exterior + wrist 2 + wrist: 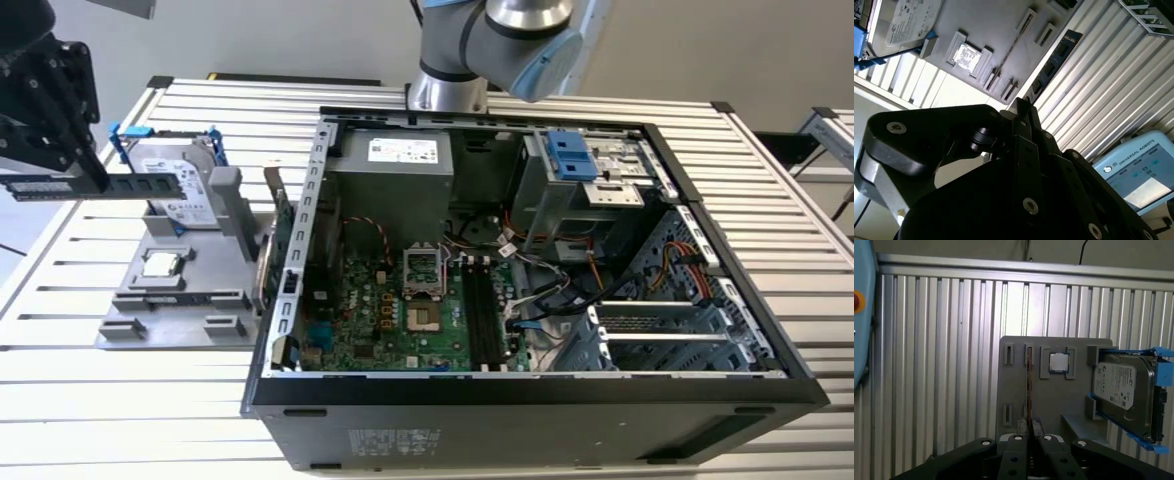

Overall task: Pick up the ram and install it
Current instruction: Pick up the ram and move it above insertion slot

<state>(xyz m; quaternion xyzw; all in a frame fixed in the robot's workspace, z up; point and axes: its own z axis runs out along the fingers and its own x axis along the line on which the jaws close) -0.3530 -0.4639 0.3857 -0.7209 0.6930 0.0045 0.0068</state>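
End effector (51, 172) is pinching the ram (120, 185) near its middle. The stick is held level in the air over the gray holder (174, 310), at the exterior view's left, well apart from the open computer case (534, 400). First wrist view: ram (1029, 385) edge-on between the closed fingers. Likely light, stiff and thin but fragile: grip the flat faces, keep off the contact edge. Hard drive (180, 190) and processor (163, 264) sit in the holder. Slatted metal bench (134, 400), plenty of open room, though the case interior is crowded with cables.
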